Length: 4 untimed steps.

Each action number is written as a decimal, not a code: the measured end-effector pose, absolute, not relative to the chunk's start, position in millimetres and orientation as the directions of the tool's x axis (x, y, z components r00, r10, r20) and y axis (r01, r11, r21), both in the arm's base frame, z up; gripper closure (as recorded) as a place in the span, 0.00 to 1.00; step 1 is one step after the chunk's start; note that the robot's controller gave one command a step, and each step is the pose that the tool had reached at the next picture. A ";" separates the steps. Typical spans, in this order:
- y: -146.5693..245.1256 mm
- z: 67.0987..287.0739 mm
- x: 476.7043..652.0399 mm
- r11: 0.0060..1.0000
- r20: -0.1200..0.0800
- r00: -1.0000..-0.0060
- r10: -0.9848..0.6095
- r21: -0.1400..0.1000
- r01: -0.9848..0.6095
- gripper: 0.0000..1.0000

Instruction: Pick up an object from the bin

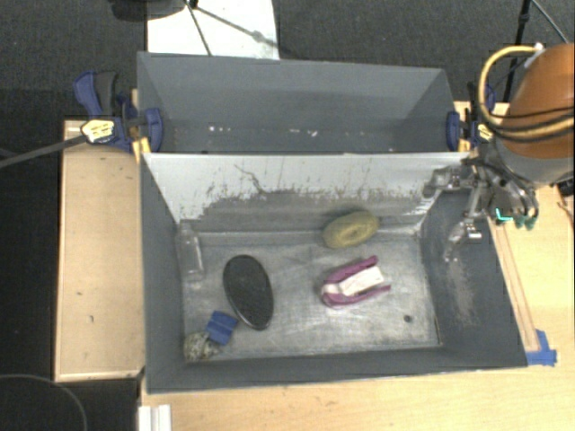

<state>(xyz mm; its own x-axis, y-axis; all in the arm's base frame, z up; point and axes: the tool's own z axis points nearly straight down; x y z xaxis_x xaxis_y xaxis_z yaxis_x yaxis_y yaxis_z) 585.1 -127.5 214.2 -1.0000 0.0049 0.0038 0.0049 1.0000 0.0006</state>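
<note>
The grey metal bin (296,330) is the biggest thing here. It has steep, smooth walls that slope down to a flat floor, and the floor is scratched and rubbed to a dull shine. Five loose things lie on this floor, mostly apart from each other.

From the 3 o'clock side comes the arm, with a rounded orange cover (544,97) on its wrist. The gripper (469,214) hangs under it, over the right sloping wall of the bin at about 2 o'clock. Whether it is spread or pressed together I cannot tell from where I stand. I see nothing caught in it.

At 9 o'clock on the floor lies a black oval object (247,292), flat and matte, with its long side running from 11 to 5. At 1 o'clock, against the foot of the back wall, lies an olive-green oval lump (350,229) with a soft, dull surface. It is the nearest thing to the gripper. At 3 o'clock lies a purple and white object (353,283), a curved purple shape with a white patch on top. In the corner at 8 o'clock sits a small blue piece (220,324), touching a tiny speckled grey lump (199,346).
</note>
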 end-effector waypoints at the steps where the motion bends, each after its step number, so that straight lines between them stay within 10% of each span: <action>1: -100.8 72.6 556.7 0.992 0.005 -0.992 0.128 0.002 0.128 0.00; 2: -38.7 71.1 532.6 1.000 -0.002 -1.000 0.009 0.001 0.009 0.00; 3: -41.6 72.0 533.3 1.000 -0.004 -1.000 0.009 -0.001 0.009 1.00; 4: -23.2 217.3 534.8 1.000 -0.009 -1.000 0.019 0.000 0.019 1.00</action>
